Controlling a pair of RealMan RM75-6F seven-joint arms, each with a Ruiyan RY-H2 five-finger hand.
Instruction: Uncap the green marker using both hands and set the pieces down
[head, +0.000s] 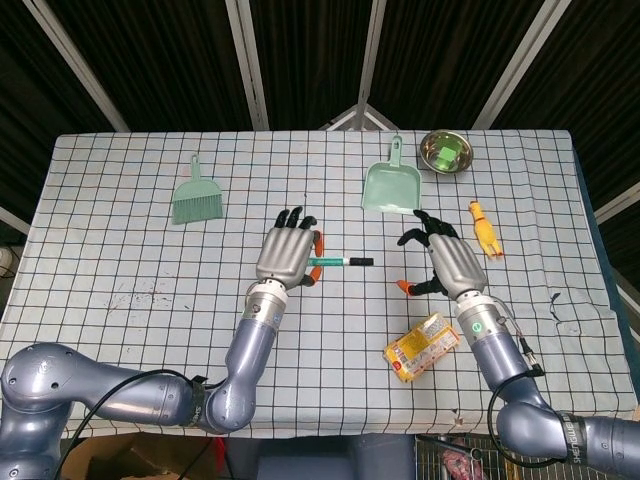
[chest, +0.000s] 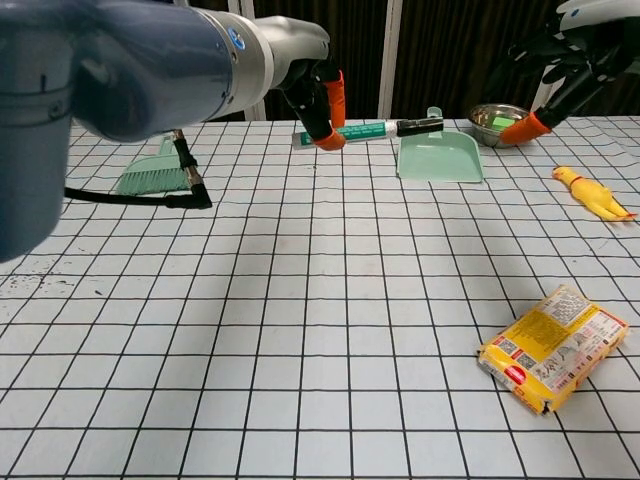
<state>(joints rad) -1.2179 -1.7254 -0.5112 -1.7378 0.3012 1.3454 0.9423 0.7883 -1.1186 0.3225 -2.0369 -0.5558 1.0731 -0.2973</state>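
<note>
The green marker (head: 336, 262) (chest: 367, 129) with its black cap (head: 361, 261) (chest: 419, 125) is held level above the table, cap end pointing toward my right hand. My left hand (head: 287, 252) (chest: 316, 90) grips the green barrel at its left end. My right hand (head: 443, 261) (chest: 560, 55) hovers to the right of the cap with fingers spread, holding nothing; a gap separates it from the cap.
A green dustpan (head: 392, 184) (chest: 440, 155) and a metal bowl (head: 446, 152) (chest: 503, 123) lie at the back right. A yellow rubber chicken (head: 486, 227) (chest: 591, 192) is far right, a yellow snack pack (head: 422, 346) (chest: 553, 347) front right, a green brush (head: 197, 194) (chest: 153, 171) back left.
</note>
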